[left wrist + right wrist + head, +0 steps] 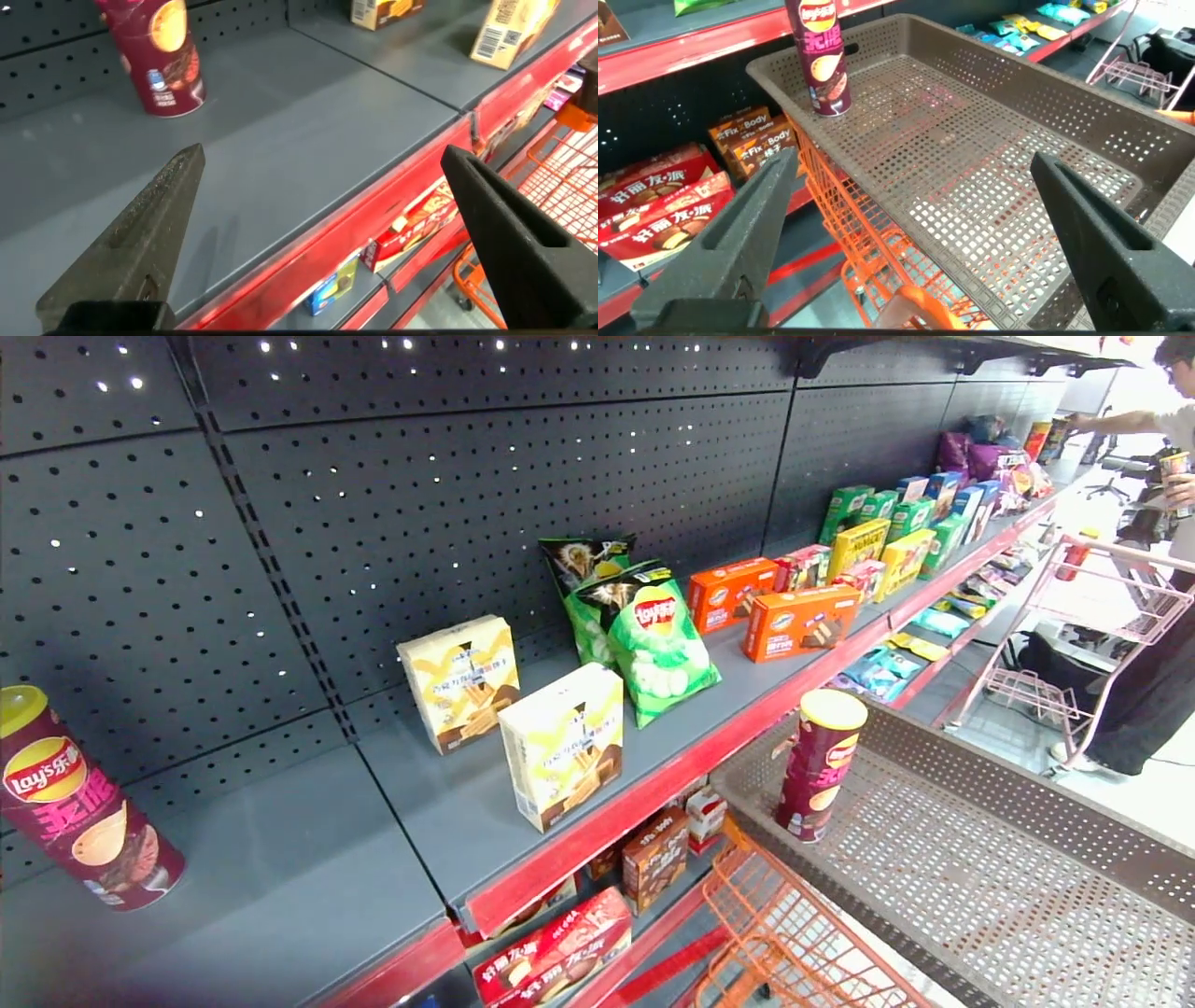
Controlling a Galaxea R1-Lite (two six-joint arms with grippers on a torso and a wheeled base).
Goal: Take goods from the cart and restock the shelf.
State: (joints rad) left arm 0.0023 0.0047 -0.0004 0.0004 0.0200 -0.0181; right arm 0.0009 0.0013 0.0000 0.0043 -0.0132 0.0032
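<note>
The chip can (79, 803) at the left end of the shelf (308, 887) has a round logo and big pink letters. The tall can (820, 763) in the cart (980, 859) has the same logo.

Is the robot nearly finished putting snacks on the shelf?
About halfway, it seems. One chip can stands on the shelf. Both the left tool and right tool are open, holding nothing. A second can waits in the cart tray.

Maroon can (820, 765) upright in cart tray (980, 877) (second can (79, 803) on shelf (280, 868))
</note>
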